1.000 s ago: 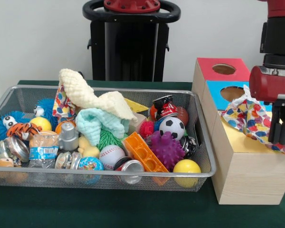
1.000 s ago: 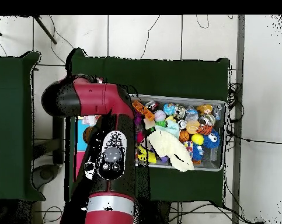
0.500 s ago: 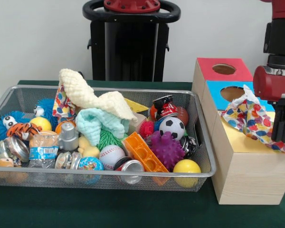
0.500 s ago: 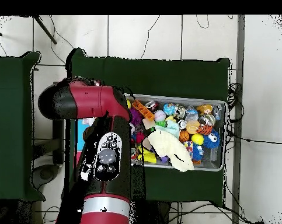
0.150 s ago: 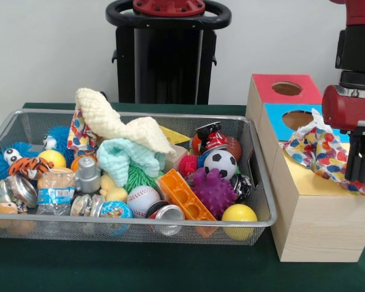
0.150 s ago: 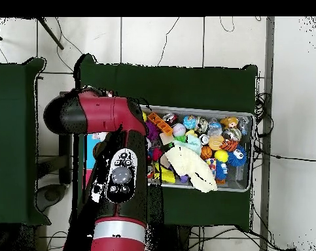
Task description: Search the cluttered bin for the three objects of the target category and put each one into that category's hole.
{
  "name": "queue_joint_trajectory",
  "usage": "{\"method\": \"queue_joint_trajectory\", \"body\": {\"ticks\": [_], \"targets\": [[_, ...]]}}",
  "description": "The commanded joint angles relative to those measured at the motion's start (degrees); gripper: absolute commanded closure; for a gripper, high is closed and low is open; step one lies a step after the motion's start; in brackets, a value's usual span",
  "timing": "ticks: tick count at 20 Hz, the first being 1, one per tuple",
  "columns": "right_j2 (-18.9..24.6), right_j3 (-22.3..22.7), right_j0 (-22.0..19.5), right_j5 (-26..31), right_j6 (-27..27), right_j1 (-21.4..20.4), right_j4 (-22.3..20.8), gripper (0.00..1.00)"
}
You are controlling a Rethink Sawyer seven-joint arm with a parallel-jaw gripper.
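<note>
The red and black arm descends vertically at the right edge of the front view, its red wrist housing level with the top of the wooden box (image 5: 316, 225). The gripper (image 5: 359, 173) hangs down at a slight tilt over the yellow section of the box lid. The gripper is closed.

The colourful spotted cloth (image 5: 319, 149) lies draped on the box lid immediately to the picture-left of the gripper, with a fold running beneath and behind it; whether it is gripped cannot be told. Behind the gripper are the blue-section hole (image 5: 298, 118) and, further back, the red-section hole (image 5: 286, 88).

The wire mesh bin (image 5: 140, 228) sits well apart to the picture-left, filled with balls, cans and cloths. Overhead, the arm (image 6: 118, 176) covers the box.
</note>
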Motion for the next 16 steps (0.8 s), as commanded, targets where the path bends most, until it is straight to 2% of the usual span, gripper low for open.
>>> {"method": "queue_joint_trajectory", "body": {"ticks": [1, 7, 16], "targets": [[2.9, 5.5, -2.4, 5.5, 5.6, 2.2, -0.9, 1.0], [1.1, 5.9, -1.4, 7.8, 6.4, 2.4, -1.4, 1.0], [1.1, 7.9, -2.4, 10.7, 4.5, 2.2, -2.1, 1.0]]}}
